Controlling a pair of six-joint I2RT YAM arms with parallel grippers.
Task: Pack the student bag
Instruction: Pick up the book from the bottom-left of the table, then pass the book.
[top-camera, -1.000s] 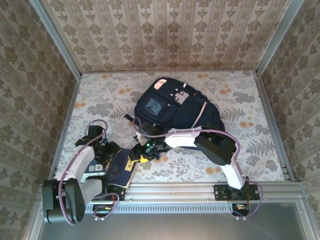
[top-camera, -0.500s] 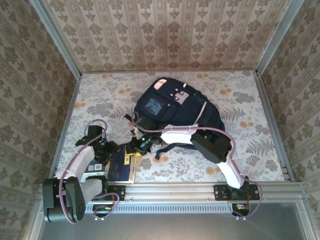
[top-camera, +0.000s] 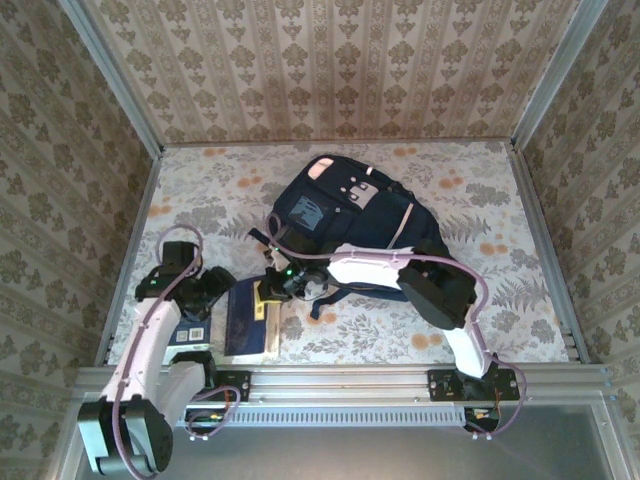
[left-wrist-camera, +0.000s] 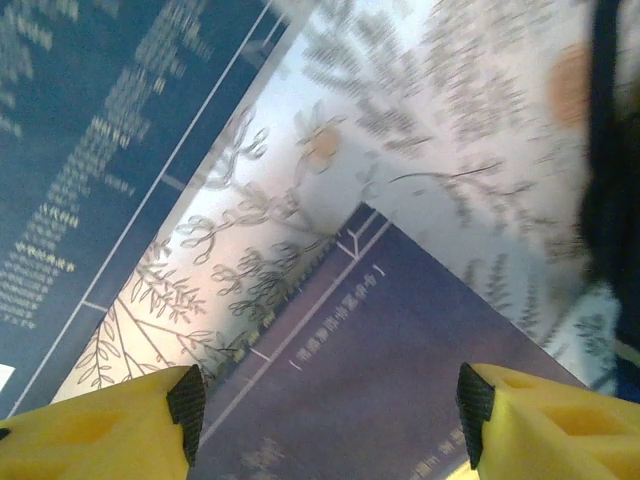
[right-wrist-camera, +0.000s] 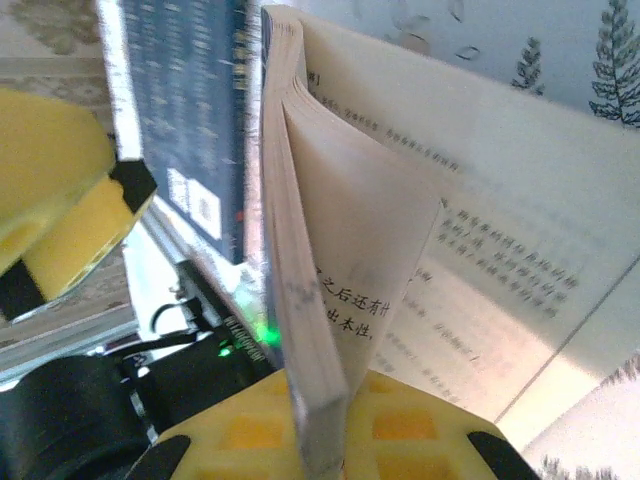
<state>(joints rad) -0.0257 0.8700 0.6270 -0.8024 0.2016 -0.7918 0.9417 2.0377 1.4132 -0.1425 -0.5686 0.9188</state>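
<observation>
Right gripper (right-wrist-camera: 320, 440) is clenched on the edge of a book (right-wrist-camera: 450, 250), whose pages fan open just above the fingers. In the overhead view the right gripper (top-camera: 268, 300) sits on the near-left side of the student bag (top-camera: 350, 215), just off its near edge, at the top corner of the book (top-camera: 245, 322). The left gripper (left-wrist-camera: 325, 410) hovers with its jaws wide apart and nothing between them. It hangs over that book's cover (left-wrist-camera: 400, 350), farther from the bag, with a second dark blue book (left-wrist-camera: 90, 130) beside it.

To do the lift well, the grip probably needs to take the whole thickness of the book, not only a cover and some pages, or the book will flop open on the way. A slow, straight rise would clear the second book before the swing toward the bag. Whether the bag's opening is unzipped cannot be told.

A second ago the right gripper was already at the book's corner with its jaws apart; it has since closed on the book and risen a little. The book now lies squarer, the left arm has shifted, and the bag has not moved.
</observation>
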